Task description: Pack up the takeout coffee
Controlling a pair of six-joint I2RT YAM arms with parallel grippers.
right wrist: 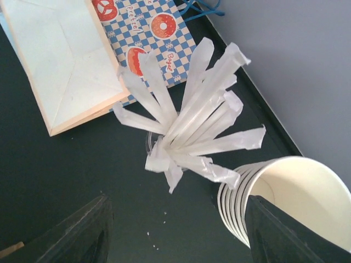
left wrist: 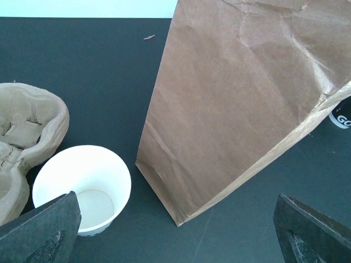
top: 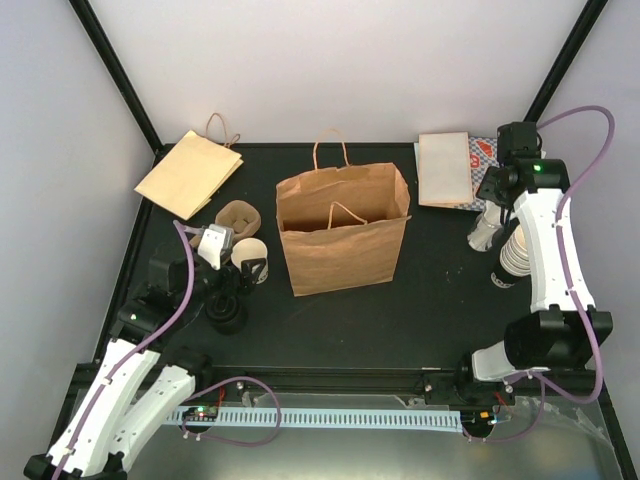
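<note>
We see the white cup upright on the dark surface, beside the cardboard carrier at left, the brown paper bag just right; our left jaws stand wide apart.

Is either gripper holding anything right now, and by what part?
Nothing is held. The left gripper stands open near the white cup; the right gripper hangs open above the wrapped straws.

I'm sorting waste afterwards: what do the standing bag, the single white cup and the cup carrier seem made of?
Standing bag: brown kraft paper, matte, with creases and sharp folds. Single white cup: apparently paper, smooth, rolled rim; any lining cannot be told. Cup carrier: likely moulded pulp cardboard, rough grey-brown, thick rounded walls.
</note>
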